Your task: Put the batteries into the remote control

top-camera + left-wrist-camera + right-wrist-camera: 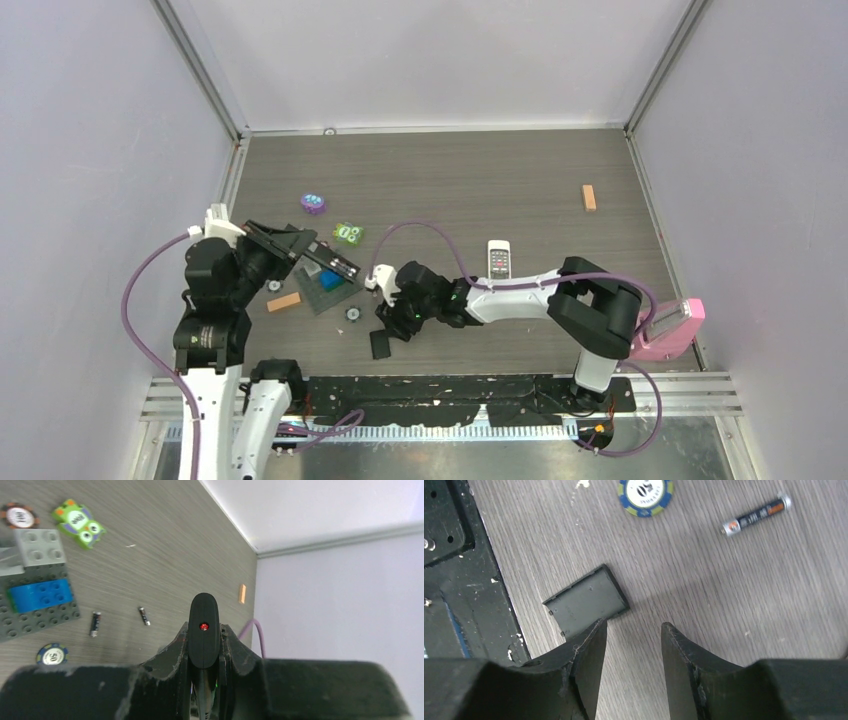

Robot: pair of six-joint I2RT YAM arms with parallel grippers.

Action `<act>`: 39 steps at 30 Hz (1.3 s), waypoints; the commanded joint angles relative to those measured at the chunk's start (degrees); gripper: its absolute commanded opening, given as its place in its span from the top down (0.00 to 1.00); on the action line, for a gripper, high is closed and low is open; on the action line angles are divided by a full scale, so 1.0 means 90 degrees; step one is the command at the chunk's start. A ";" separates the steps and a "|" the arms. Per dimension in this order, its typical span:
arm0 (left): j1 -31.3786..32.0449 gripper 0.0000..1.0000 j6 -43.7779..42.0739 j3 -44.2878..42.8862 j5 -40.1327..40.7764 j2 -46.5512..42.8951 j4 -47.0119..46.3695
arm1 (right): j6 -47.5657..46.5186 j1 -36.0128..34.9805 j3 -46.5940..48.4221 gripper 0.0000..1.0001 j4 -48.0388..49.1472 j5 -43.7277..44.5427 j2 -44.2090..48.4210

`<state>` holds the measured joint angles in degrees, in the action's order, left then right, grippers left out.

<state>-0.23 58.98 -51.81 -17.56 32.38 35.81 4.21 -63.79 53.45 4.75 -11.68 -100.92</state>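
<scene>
The left pincer is closed firmly on the black remote control, with one finger on each long side. In the left wrist view the rounded end of this remote, with its small red light, stands out above the fingers in the lower centre of the frame. In the top view the same remote is held left of centre, just above a grey building plate that carries a blue brick.

Two batteries lie on the table in the left wrist view, left of the remote's tip. One battery is just beside the right edge of the plate. The other is a little further right, and the two do not touch. A green toy lies in the upper left of that frame.

The right pincer is partly open and has nothing between its fingers; it points down at the table. A flat dark grey cover lies left of centre in the right wrist view. Its lower edge reaches the tip of the finger on the left of the frame, but I cannot tell if they touch. One battery lies in the upper right, well apart from the fingers, and a blue chip lies at the top edge.

A white remote lies on the table right of centre in the top view.
</scene>
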 commanded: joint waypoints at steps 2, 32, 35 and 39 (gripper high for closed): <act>-0.0443 1.00 0.0260 -0.0092 0.0350 0.0157 0.0308 | -0.1467 -0.0363 0.0493 0.50 0.0058 0.0385 -0.0082; -0.1549 1.00 0.0153 0.0560 -0.1448 0.0830 -0.0566 | -0.2369 -0.0946 0.0521 0.95 0.0024 0.2167 0.0396; -0.1537 1.00 0.0285 0.0742 -0.1991 0.0981 -0.0821 | -0.2307 -0.0947 0.0328 0.95 0.0055 0.2430 0.1422; -0.1368 1.00 0.0641 0.0969 -0.2662 0.1168 -0.1267 | -0.2406 -0.0944 0.0055 0.95 -0.0067 0.2904 0.2787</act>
<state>-13.72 61.76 -44.58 -32.58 41.69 31.29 -17.43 -72.16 54.89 1.04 8.34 -89.21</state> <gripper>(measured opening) 0.185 0.066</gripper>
